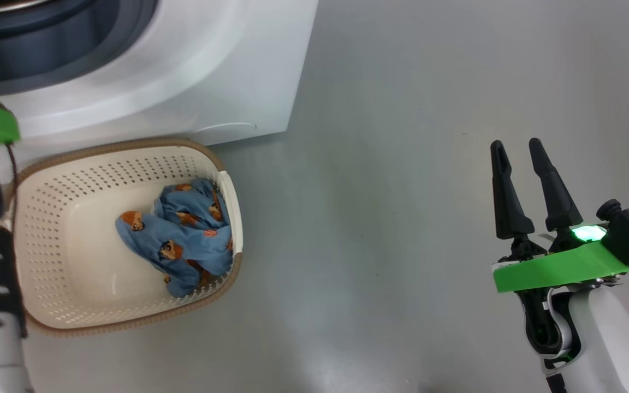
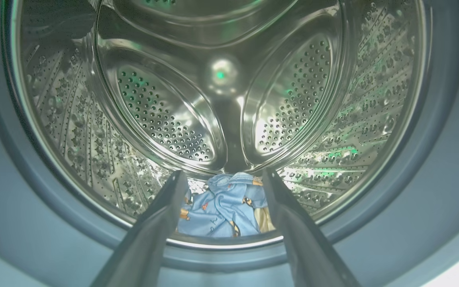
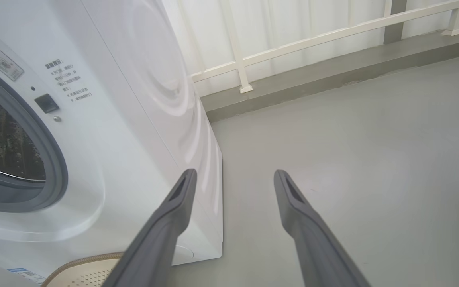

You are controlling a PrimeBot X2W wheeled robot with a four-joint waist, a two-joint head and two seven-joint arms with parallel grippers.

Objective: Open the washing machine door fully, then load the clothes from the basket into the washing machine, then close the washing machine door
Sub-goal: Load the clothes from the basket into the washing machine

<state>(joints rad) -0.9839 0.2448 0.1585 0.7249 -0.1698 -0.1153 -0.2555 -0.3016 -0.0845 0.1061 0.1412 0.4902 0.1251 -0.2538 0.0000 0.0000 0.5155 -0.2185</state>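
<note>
The white washing machine [image 1: 183,71] stands at the top left, its round opening uncovered; the washing machine door is out of view. My left gripper [image 2: 223,172] is open at the mouth of the steel drum [image 2: 165,115], with nothing between its fingers. Light blue printed clothes [image 2: 221,207] lie at the drum's bottom front, just beyond the fingertips. More clothes [image 1: 183,234] sit heaped in the right part of the cream basket [image 1: 74,322] on the floor before the machine. Off to the right over bare floor, my right gripper [image 1: 516,143] stands open and empty.
Grey rubber gasket [image 2: 34,199] rings the drum opening. The grey floor [image 1: 380,218] stretches right of the machine and basket. A white railing [image 3: 313,40] on a raised kerb runs behind the washing machine [image 3: 114,119]. The basket rim [image 3: 82,265] peeks in below.
</note>
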